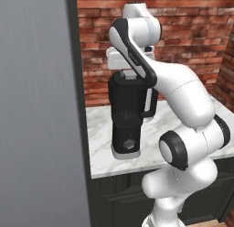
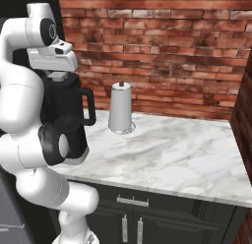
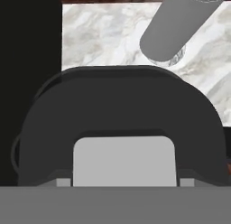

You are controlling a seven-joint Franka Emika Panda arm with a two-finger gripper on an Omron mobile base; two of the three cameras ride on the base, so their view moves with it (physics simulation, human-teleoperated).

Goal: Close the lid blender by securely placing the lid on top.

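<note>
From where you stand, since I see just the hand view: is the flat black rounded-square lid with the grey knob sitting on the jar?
Observer: It looks level on top of the tall black blender, the lid directly under the tool.
Operator: Where does the blender stand?
Observer: Its grey foot plate rests on the white marble counter, at its left end.
Operator: And the grey cylinder?
Observer: It is an upright paper towel roll, apart from the blender, on the side its handle faces.

White glossy arm (image 1: 183,93), rounded bulbous segments, black joint rings (dark band along upper link), boxy white hand (image 2: 51,58).
</note>
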